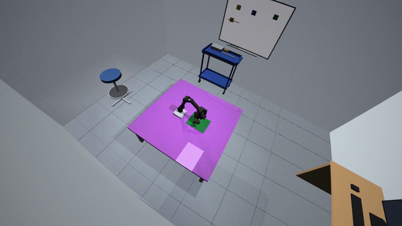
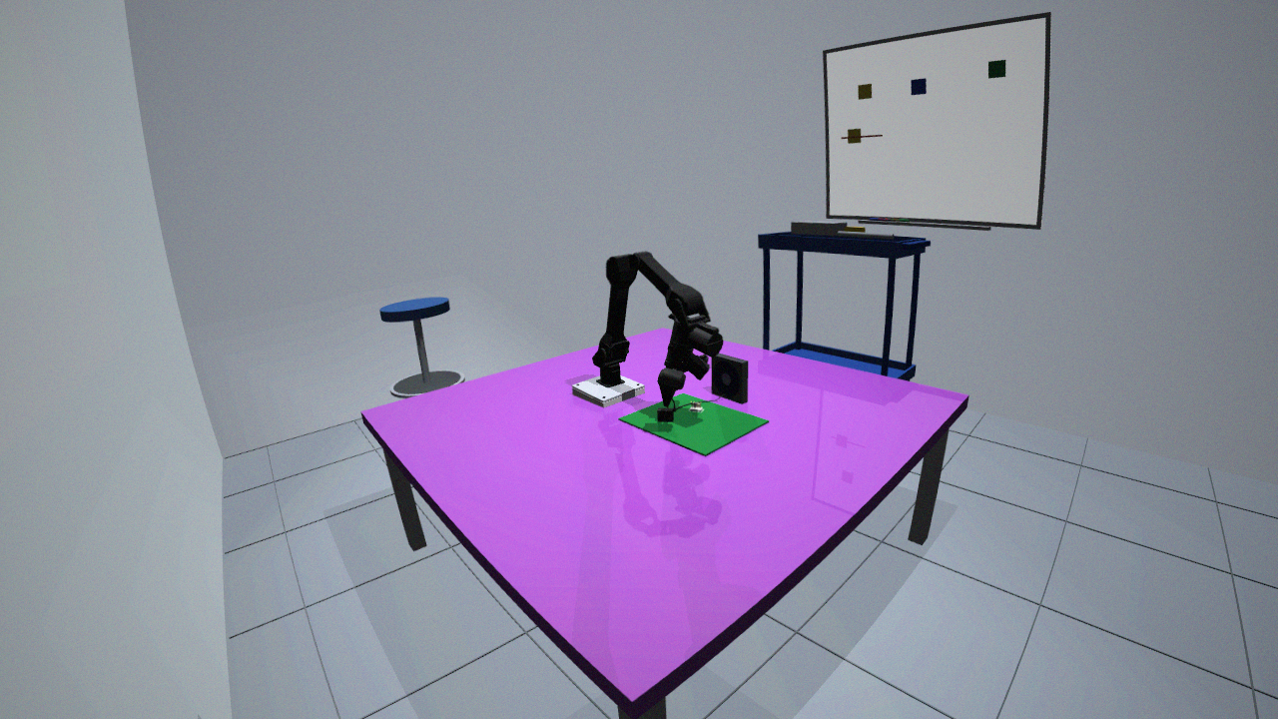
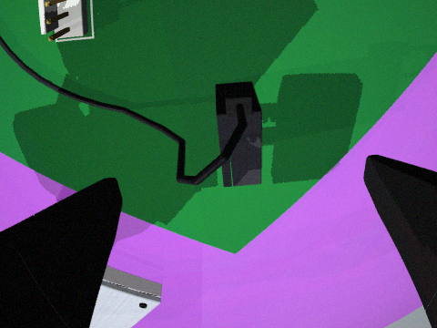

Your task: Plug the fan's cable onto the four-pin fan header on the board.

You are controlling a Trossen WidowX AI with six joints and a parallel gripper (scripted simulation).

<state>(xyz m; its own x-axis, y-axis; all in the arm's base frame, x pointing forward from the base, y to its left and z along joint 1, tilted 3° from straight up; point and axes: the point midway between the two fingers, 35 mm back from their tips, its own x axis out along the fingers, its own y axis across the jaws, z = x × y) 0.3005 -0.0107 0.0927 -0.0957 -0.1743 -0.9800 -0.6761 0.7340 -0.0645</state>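
Note:
The black plug (image 3: pixel 248 150) (image 2: pixel 665 415) lies on the green board (image 3: pixel 232 232) (image 2: pixel 715 435) (image 1: pixel 203 129), near one corner. Its black cable (image 3: pixel 181 159) bends up from one end and runs off left in the wrist view. The white four-pin header (image 3: pixel 73 20) (image 2: pixel 696 407) is at the top left of the wrist view, with bare pins and no plug on it. My gripper (image 3: pixel 246 179) (image 2: pixel 667 401) (image 1: pixel 196 122) is open and empty, low above the plug. In the wrist view its fingers stand wide to the left and right of the plug, apart from it.
The black fan (image 2: pixel 730 378) (image 1: pixel 204 110) stands upright behind the board on the magenta table (image 2: pixel 536 473) (image 1: pixel 160 121). The arm's white base (image 2: pixel 594 391) (image 1: pixel 179 113) (image 3: pixel 120 305) is beside the board. A blue cart (image 2: pixel 826 243) and a stool (image 2: pixel 414 310) stand off the table.

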